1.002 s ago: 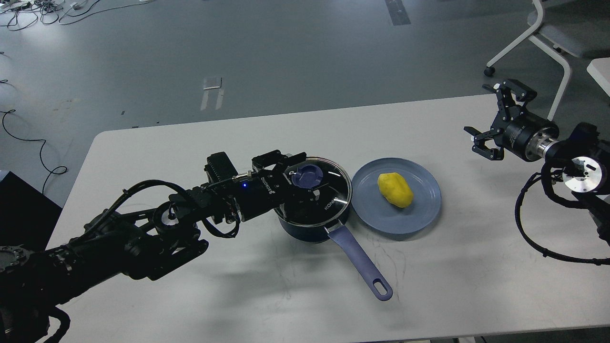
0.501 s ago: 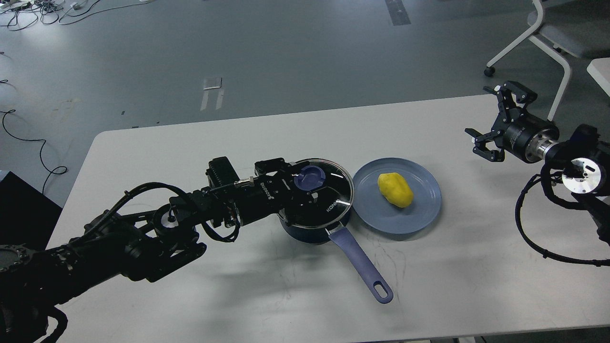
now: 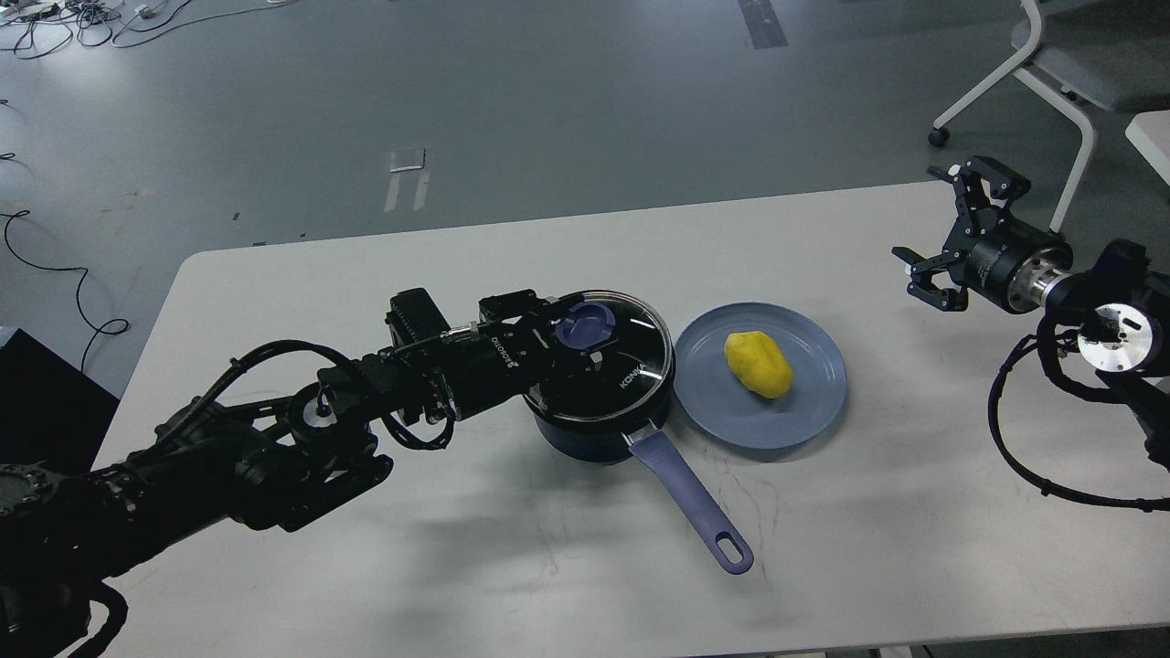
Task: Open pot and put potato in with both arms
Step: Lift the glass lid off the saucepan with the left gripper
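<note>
The dark navy pot (image 3: pixel 590 440) stands mid-table, its lavender-blue handle (image 3: pixel 687 498) pointing to the front right. The glass lid (image 3: pixel 631 376) sits over it, slightly tilted and shifted left. My left gripper (image 3: pixel 578 338) comes in from the left and is shut on the lid's blue knob (image 3: pixel 590 323). The yellow potato (image 3: pixel 757 364) lies on a blue-grey plate (image 3: pixel 809 411) just right of the pot. My right gripper (image 3: pixel 946 224) is open and empty, hovering at the table's far right, well clear of the plate.
The white table (image 3: pixel 366 567) has its far edge behind the pot and its front edge near the bottom of the view. A white chair (image 3: pixel 1051 64) stands on the floor behind the right arm. Cables hang from the right arm (image 3: pixel 1015 439).
My left gripper has raised the lid by its knob, tilted it, and drawn it slightly left and back over the pot. The right arm has barely moved.
</note>
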Action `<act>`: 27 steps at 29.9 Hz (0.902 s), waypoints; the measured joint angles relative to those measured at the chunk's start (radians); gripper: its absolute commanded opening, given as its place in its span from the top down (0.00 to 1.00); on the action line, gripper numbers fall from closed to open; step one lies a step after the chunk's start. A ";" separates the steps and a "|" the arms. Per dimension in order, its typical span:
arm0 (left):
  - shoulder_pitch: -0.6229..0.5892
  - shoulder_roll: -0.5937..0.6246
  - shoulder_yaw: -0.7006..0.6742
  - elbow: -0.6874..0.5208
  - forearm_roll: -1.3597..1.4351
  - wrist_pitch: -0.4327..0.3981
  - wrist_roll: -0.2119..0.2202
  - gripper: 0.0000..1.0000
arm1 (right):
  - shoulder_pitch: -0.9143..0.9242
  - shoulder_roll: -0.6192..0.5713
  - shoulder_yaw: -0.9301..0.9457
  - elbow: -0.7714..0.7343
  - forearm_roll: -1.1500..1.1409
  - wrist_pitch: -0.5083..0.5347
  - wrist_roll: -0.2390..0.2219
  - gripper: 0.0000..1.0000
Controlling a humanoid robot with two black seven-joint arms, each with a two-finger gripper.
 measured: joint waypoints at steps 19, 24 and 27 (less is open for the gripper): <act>-0.076 0.214 -0.007 -0.122 -0.034 0.000 0.000 0.64 | 0.005 0.011 -0.020 0.002 0.000 -0.008 0.000 0.00; -0.046 0.306 0.000 -0.117 -0.036 0.000 0.000 0.64 | 0.005 0.014 -0.021 0.002 0.000 -0.008 0.000 0.00; 0.021 0.340 0.000 -0.114 -0.036 0.000 0.000 0.64 | 0.004 0.014 -0.021 0.002 0.000 -0.009 0.000 0.00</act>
